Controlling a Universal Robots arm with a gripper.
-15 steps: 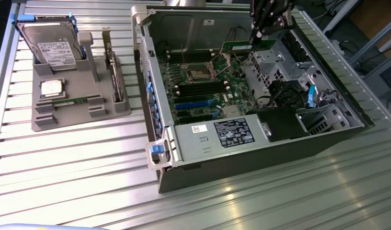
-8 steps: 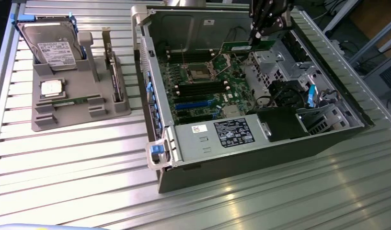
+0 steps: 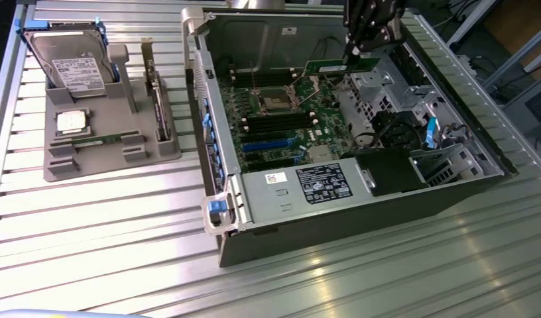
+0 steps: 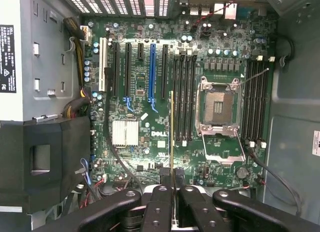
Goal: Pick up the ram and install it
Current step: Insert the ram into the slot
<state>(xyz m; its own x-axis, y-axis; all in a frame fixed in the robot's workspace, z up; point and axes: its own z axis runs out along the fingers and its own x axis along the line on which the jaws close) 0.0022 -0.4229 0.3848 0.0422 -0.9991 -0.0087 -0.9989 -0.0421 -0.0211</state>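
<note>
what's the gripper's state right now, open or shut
Gripper: shut on the ram, held over the motherboard.

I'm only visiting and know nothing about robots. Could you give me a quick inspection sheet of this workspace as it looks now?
Surface: ribbed metal table, bearing an open computer case.
Job's things: the ram, held above the motherboard, not yet seated.
Clutter: grey holder with a hard drive and a bracketed card.
Pincer: shut on the ram.
Cables: black wires cross the motherboard.
Surroundings: other equipment past the table.
</note>
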